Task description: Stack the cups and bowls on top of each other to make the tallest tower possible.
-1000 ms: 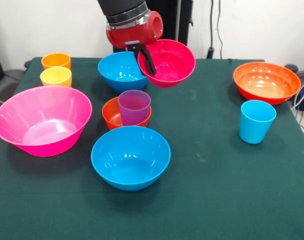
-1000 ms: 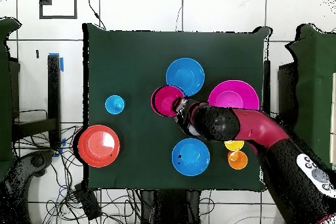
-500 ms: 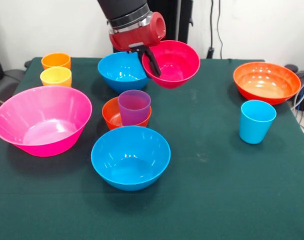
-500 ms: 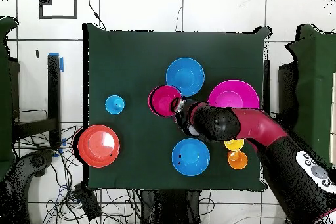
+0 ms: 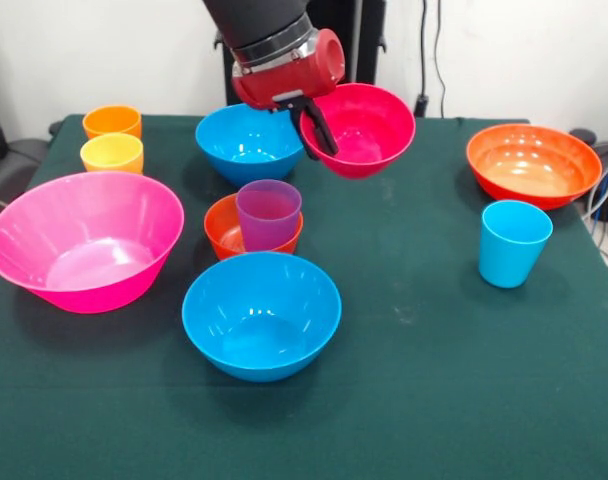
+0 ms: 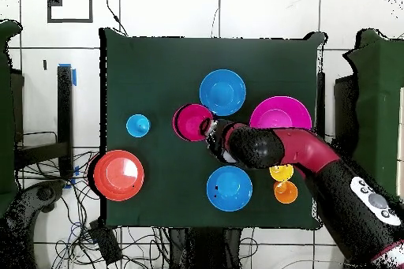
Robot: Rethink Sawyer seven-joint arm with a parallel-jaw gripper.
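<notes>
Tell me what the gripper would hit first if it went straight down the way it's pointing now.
Probably bare table. The gripper points down, clamped on the magenta-red bowl, seemingly to the right of the far blue bowl and purple cup; depth uncertain.

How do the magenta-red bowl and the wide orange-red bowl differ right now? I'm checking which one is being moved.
The magenta-red bowl is lifted off the table, gripped at its rim by the gripper; the orange-red bowl rests on the green table, untouched. The magenta-red bowl is tilted, the orange-red one level. The magenta-red bowl looks narrower and deeper, the orange-red one wider and shallower. Both are empty, round and open side up.
</notes>
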